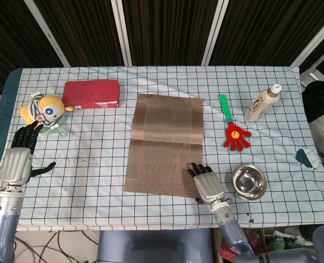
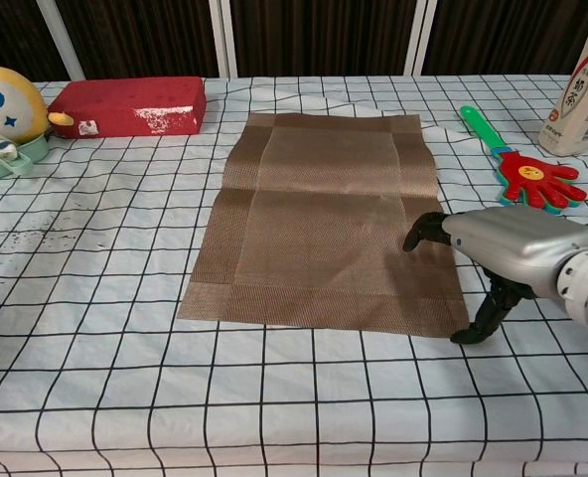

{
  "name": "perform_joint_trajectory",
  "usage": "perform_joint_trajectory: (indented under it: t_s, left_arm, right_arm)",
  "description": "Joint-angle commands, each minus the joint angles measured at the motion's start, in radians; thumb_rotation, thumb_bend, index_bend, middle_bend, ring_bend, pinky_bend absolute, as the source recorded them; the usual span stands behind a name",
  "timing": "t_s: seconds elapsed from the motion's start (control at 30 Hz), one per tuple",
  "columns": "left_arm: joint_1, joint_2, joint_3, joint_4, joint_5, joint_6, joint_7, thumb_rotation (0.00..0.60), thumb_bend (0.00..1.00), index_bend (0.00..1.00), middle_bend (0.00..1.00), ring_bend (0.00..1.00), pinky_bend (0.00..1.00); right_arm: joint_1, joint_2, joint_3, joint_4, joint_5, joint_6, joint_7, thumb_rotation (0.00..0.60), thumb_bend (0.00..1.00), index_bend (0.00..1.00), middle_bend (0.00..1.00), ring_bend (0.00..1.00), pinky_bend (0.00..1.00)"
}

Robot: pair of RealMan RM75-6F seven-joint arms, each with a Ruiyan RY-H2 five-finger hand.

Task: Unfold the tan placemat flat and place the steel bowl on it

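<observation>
The tan placemat [image 1: 165, 143] [image 2: 324, 229] lies spread out in the middle of the checked cloth, with a crease across its middle. The steel bowl [image 1: 248, 182] stands upright on the cloth right of the mat's near right corner; the chest view shows only a sliver of it. My right hand [image 1: 207, 184] [image 2: 501, 260] hovers palm down over that near right corner, fingers apart, holding nothing. My left hand [image 1: 17, 159] hovers over the table's left edge, fingers apart and empty, seen only in the head view.
A red block [image 1: 91, 93] [image 2: 130, 105] lies at the back left, a yellow toy head [image 1: 46, 111] [image 2: 4, 111] beside it. A red and green hand clapper [image 1: 232, 127] [image 2: 520, 163] and a bottle [image 1: 262, 102] [image 2: 578, 91] sit right of the mat.
</observation>
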Motion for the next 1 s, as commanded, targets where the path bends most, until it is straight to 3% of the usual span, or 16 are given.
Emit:
perform_joint_trajectory:
  t_s: [0.03, 0.9, 1.0]
  left_arm:
    - [0.000, 0.000, 0.000, 0.000, 0.000, 0.000, 0.000, 0.600, 0.01, 0.00, 0.00, 0.00, 0.05]
    - [-0.001, 0.002, 0.001, -0.002, -0.001, -0.005, -0.004, 0.600, 0.01, 0.00, 0.00, 0.00, 0.05]
    - [-0.001, 0.003, 0.001, -0.003, -0.001, -0.005, -0.005, 0.600, 0.01, 0.00, 0.00, 0.00, 0.05]
  right_arm:
    - [-0.003, -0.006, 0.001, 0.004, 0.001, -0.002, -0.004, 0.600, 0.06, 0.20, 0.05, 0.10, 0.17]
    - [-0.036, -0.019, 0.014, 0.022, 0.007, -0.021, -0.007, 0.600, 0.07, 0.20, 0.05, 0.10, 0.17]
    - [-0.040, -0.022, 0.016, 0.026, 0.004, -0.025, -0.001, 0.600, 0.12, 0.20, 0.05, 0.10, 0.17]
